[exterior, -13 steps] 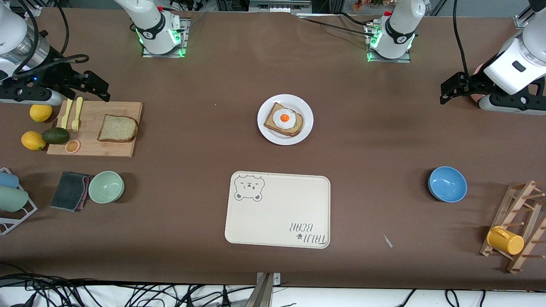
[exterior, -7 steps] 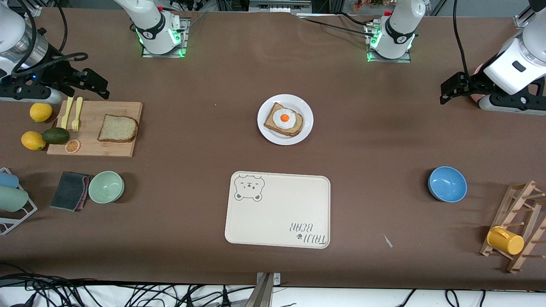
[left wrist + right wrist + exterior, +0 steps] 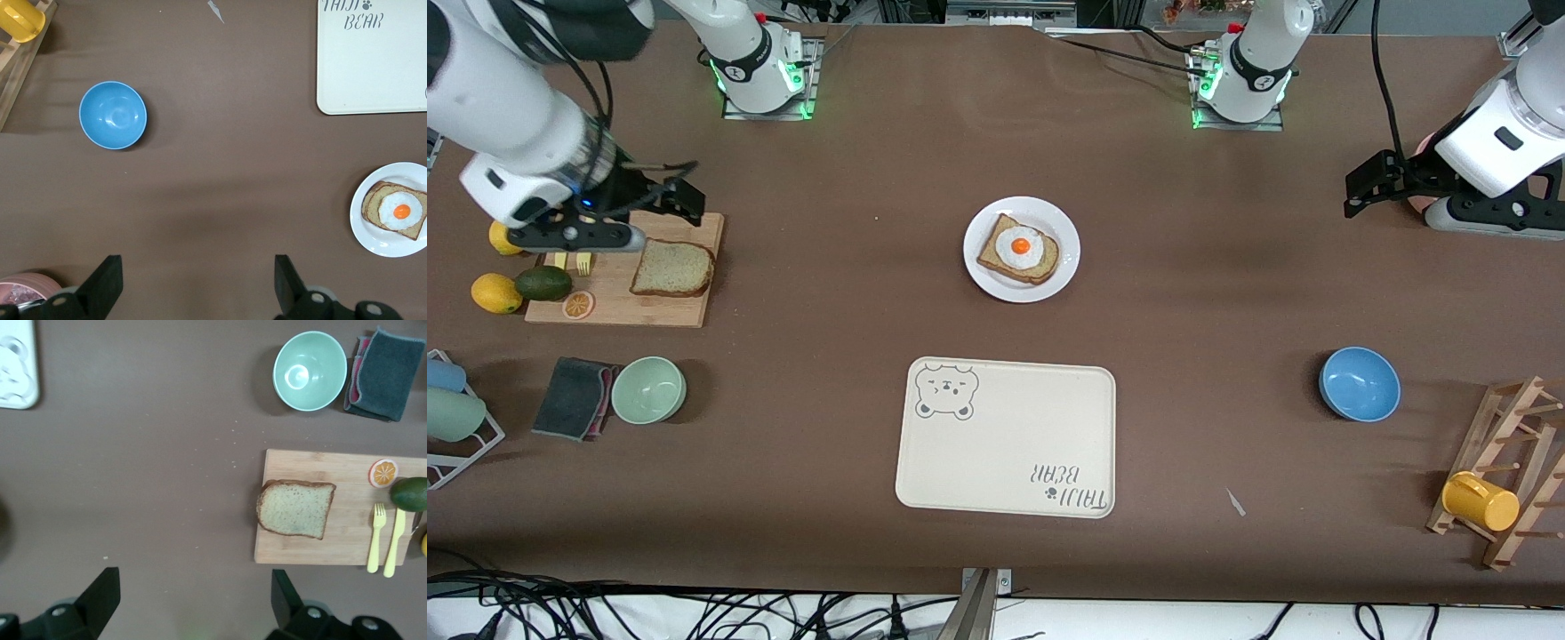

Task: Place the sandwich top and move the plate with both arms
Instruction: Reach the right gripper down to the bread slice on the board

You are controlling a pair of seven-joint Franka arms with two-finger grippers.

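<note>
The sandwich top [image 3: 673,268] is a plain brown bread slice lying on a wooden cutting board [image 3: 685,311] toward the right arm's end; it also shows in the right wrist view [image 3: 295,509]. The white plate [image 3: 1040,212] sits mid-table and carries a bread slice with a fried egg [image 3: 1018,249]; the plate also shows in the left wrist view [image 3: 373,243]. My right gripper [image 3: 689,204] [image 3: 193,587] is open and empty, in the air over the board's corner beside the slice. My left gripper [image 3: 1356,191] [image 3: 198,267] is open and empty, waiting over bare table at the left arm's end.
A beige bear tray [image 3: 1005,436] lies nearer the camera than the plate. A green bowl [image 3: 648,389] and grey cloth [image 3: 572,397] sit near the board. Lemons, an avocado [image 3: 543,283] and a yellow fork lie by it. A blue bowl [image 3: 1359,383] and a mug rack [image 3: 1503,480] are at the left arm's end.
My right arm has swung in from the table's end toward the cutting board, and its gripper now hangs over the board's corner. The left arm has not moved.
</note>
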